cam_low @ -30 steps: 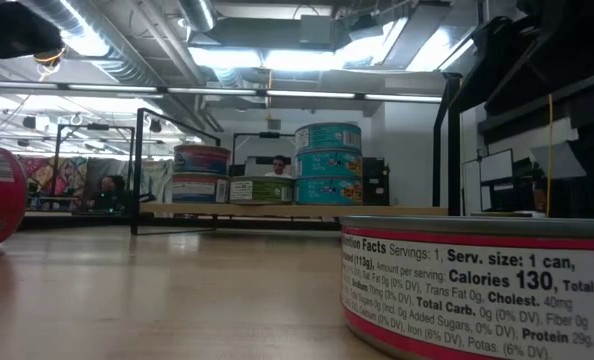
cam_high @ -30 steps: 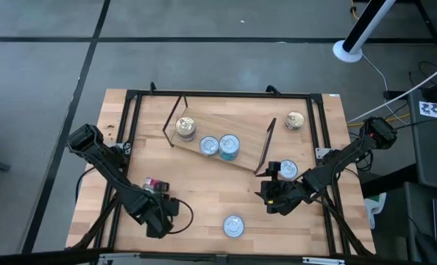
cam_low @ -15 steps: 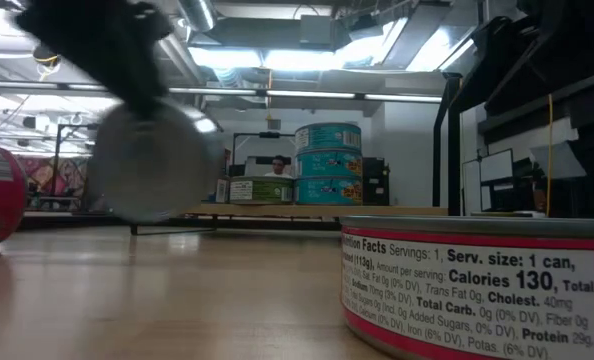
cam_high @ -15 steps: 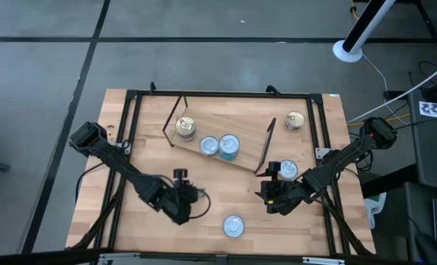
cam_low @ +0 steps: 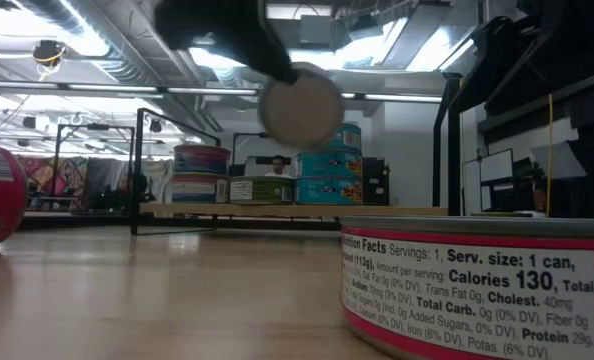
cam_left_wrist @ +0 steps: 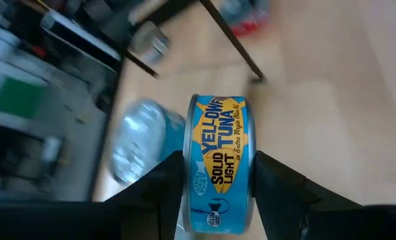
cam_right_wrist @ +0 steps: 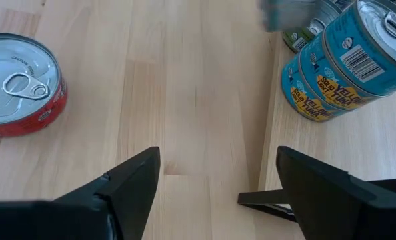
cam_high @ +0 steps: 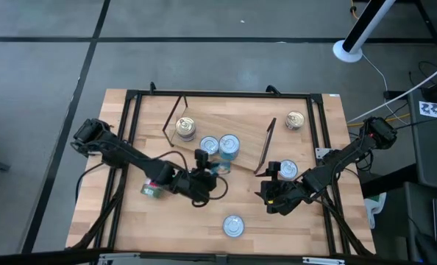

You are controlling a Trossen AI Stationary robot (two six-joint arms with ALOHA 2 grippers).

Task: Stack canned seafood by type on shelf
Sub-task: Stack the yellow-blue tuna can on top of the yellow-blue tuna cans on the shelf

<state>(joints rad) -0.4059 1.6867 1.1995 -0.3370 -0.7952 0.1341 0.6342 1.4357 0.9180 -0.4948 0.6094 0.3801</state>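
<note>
My left gripper (cam_high: pixel 211 174) is shut on a blue tuna can (cam_left_wrist: pixel 218 167) and holds it in the air just in front of the shelf (cam_high: pixel 240 158). The shelf carries a gold-lidded can (cam_high: pixel 185 129) and stacked blue cans (cam_right_wrist: pixel 345 67). On the tabletop, a red-green can (cam_high: pixel 151 191) lies on its side. A red can (cam_high: pixel 233 225) stands near the front edge. My right gripper (cam_right_wrist: pixel 218 193) hovers open over bare wood at the shelf's right end, beside another can (cam_high: pixel 286 170). My left gripper pinches the blue can between its two fingers (cam_left_wrist: pixel 168 183), one on each flat end, with the side label (cam_left_wrist: pixel 219 143) facing the wrist camera. The fingers slant down from the table's left. The can is lifted clear and turned on edge, one round face (cam_low: pixel 299 108) toward the near edge.
A gold-lidded can (cam_high: pixel 295 120) stands on the tabletop right of the shelf. The shelf's black wire legs (cam_high: pixel 265 147) rise at both ends. A black frame (cam_high: pixel 318 132) runs round the tabletop. Bare wood lies between the shelf and the front can.
My left gripper has swung from the near left of the table toward the right and far edge, rising a little, up to the shelf's front. Its wrist has rolled and tipped up. The blue can has gone with it, lifted clear and turned on edge.
</note>
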